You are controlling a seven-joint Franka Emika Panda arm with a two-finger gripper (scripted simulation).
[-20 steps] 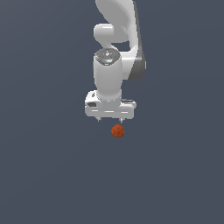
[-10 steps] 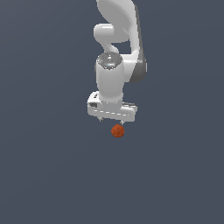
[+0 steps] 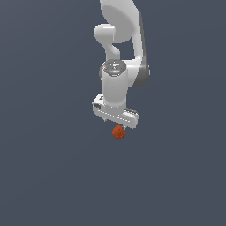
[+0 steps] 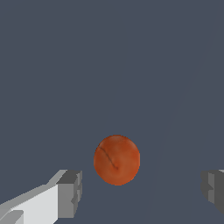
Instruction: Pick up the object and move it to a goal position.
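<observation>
Hovering gripper spread wide, ball between, untouched

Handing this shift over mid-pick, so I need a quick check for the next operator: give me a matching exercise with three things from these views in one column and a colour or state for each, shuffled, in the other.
Things:
1. ball
2. gripper
3. arm's wrist housing

Colour or state:
A. white, rounded, above the fingers
B. orange-red, lying between the fingers, touched by neither
C. open, fingers wide apart

Pairs: 1-B, 2-C, 3-A
</observation>
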